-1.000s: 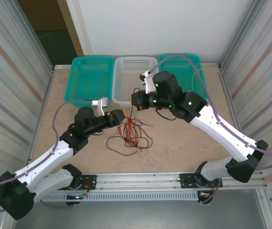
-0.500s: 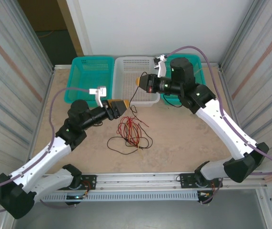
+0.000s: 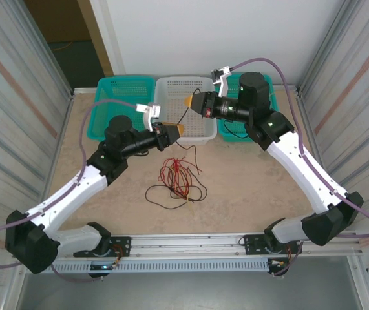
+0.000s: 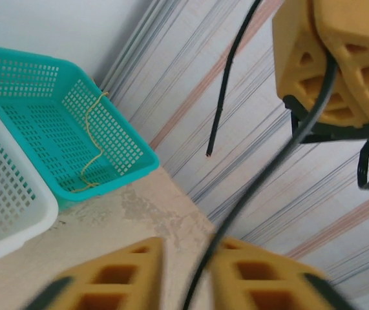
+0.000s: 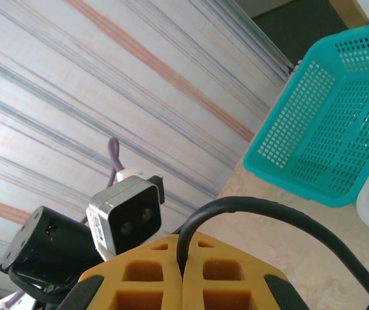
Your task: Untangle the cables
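Stretching above the beige tabletop (image 3: pixel 255 187), a thin black cable (image 3: pixel 183 116) is being held in the air between the two arms. It is being clamped by the right gripper (image 3: pixel 189 102), whose yellow fingers (image 5: pixel 152 271) are being pressed together on it over the white perforated plastic basket (image 3: pixel 171 90) at the middle of the far edge. From there it is being led down to the left gripper (image 3: pixel 173 131), which is being held just in front of that basket. The cable is being passed through a small gap between that gripper's blurred fingertips (image 4: pixel 132 271), and whether it is being pinched there cannot be told. A tangle of thin red and black wires (image 3: pixel 176 177) is being left lying around the middle of the surface, apart from both grippers. A pale yellow wire (image 4: pixel 92 152) is being kept in the teal mesh basket (image 4: pixel 42 116) at the far right corner.
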Action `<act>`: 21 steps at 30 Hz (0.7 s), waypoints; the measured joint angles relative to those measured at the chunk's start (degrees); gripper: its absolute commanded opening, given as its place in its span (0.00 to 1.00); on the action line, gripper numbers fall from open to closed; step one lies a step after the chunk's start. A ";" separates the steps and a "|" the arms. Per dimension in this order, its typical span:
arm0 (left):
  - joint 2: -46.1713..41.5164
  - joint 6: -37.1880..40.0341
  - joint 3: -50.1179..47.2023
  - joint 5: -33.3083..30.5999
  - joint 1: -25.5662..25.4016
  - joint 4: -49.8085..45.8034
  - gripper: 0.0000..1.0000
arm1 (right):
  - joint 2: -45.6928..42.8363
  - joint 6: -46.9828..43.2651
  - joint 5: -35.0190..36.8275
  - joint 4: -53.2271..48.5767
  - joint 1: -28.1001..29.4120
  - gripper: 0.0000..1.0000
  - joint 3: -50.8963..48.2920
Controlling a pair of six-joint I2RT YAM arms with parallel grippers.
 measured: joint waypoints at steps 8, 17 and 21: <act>2.95 2.95 5.73 -3.89 0.15 -5.62 0.00 | -0.87 -0.44 2.43 -1.92 -2.08 0.46 -2.21; 18.88 4.57 27.28 -8.22 5.66 -14.56 0.00 | -7.34 -3.56 13.38 -13.51 -4.42 0.53 -7.28; 26.80 4.50 36.06 -10.14 7.82 -18.47 0.01 | -9.55 -3.67 15.43 -15.78 -4.44 0.53 -11.08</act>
